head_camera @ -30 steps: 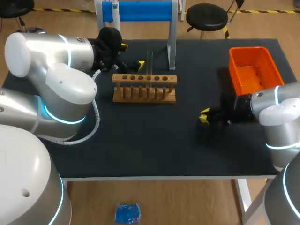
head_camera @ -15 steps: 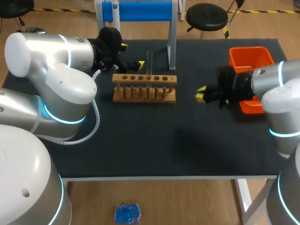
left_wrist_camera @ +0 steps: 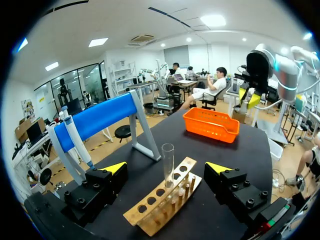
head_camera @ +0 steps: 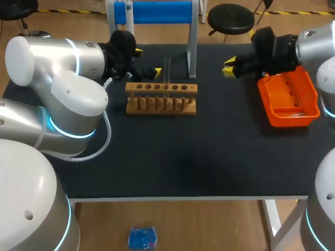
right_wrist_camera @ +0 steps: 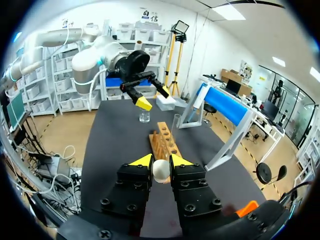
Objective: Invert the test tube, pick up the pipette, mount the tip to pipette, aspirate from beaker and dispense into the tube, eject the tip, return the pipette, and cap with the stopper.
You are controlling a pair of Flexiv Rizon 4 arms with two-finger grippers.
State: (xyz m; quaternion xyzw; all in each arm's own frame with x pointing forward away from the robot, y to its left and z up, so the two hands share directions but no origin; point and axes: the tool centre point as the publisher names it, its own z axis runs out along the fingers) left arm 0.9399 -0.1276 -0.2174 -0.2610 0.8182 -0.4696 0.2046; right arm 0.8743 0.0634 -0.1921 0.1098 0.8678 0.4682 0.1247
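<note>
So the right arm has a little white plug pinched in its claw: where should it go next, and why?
Probably across toward the test tube, standing upright in the wooden rack. The right gripper is shut on the white stopper but hangs by the orange bin, well apart from the tube, whose mouth looks open, so capping seems due.

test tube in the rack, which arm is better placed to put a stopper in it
Right, probably: the right gripper is shut on what looks like a small white stopper and faces the test tube. The left gripper sits open and empty to the left of the tube.
</note>
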